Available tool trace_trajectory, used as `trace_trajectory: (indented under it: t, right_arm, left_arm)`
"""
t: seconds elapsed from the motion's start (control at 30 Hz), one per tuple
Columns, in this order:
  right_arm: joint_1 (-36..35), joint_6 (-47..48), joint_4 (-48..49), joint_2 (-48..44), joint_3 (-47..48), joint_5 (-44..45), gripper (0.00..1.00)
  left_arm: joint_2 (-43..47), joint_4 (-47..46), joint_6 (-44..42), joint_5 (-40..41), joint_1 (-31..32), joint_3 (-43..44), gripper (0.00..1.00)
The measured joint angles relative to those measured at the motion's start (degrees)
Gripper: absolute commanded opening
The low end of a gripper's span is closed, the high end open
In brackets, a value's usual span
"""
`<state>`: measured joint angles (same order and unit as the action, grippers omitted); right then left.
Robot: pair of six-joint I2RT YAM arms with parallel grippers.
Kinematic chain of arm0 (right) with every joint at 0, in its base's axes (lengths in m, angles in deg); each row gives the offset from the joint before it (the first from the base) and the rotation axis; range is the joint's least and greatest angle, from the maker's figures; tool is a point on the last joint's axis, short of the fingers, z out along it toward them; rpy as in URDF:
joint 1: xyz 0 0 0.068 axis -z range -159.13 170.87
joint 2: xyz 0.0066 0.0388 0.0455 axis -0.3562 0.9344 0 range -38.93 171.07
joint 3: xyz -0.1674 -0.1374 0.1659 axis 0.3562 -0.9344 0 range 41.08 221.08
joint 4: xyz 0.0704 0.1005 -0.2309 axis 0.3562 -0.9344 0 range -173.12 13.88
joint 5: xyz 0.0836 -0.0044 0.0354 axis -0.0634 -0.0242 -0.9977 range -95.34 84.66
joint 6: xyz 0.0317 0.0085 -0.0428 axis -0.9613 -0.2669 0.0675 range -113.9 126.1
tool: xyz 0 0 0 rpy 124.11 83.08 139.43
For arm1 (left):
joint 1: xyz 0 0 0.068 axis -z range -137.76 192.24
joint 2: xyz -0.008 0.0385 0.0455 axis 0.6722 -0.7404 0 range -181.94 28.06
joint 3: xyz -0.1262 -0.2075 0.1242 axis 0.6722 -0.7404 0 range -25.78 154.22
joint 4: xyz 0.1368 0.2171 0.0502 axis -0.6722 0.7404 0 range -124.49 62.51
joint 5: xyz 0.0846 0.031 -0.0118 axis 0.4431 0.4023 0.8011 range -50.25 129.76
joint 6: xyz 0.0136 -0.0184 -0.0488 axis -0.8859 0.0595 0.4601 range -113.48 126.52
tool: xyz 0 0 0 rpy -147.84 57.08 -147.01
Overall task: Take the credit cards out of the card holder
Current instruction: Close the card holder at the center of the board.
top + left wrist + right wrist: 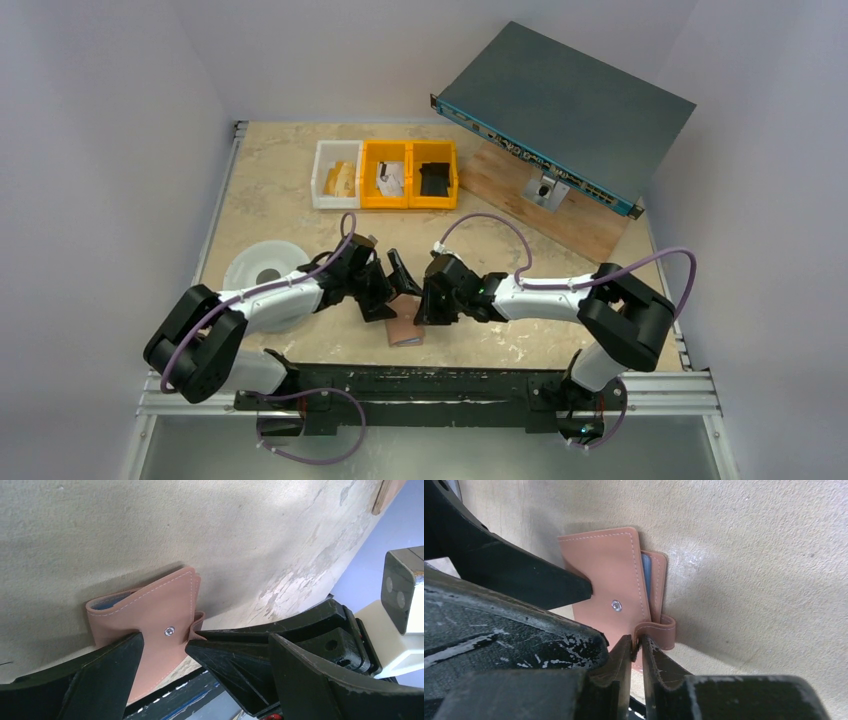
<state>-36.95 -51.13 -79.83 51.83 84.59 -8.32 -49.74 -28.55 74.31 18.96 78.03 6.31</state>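
Pinkish-tan card holder [609, 575]: right gripper [638, 647] pinches its snap tab [665, 630]; left gripper [165, 642] straddles it, jaws spread wide.

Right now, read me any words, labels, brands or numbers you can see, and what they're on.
No text is readable.
On the pinkish-tan leather card holder: no print, only a plain metal snap.
On the grey flat box with blue front strip: any markings too small to read.
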Motion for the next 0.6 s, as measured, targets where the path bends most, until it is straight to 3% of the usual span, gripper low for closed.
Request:
trace_trajectory:
  t: [0.37,0.6]
  right_arm:
    - [-0.09,-1.81,0.74,-0.59,-0.92,-0.24,0.41]
    - [-0.31,-1.86,0.55,-2.36,-1.53,-0.22,0.45]
  left_arm:
    - [1.20,4.39,-3.96,1.53,-0.04,1.64,1.00]
    - [1.22,5.88,-5.66,1.49,0.00,2.71,1.00]
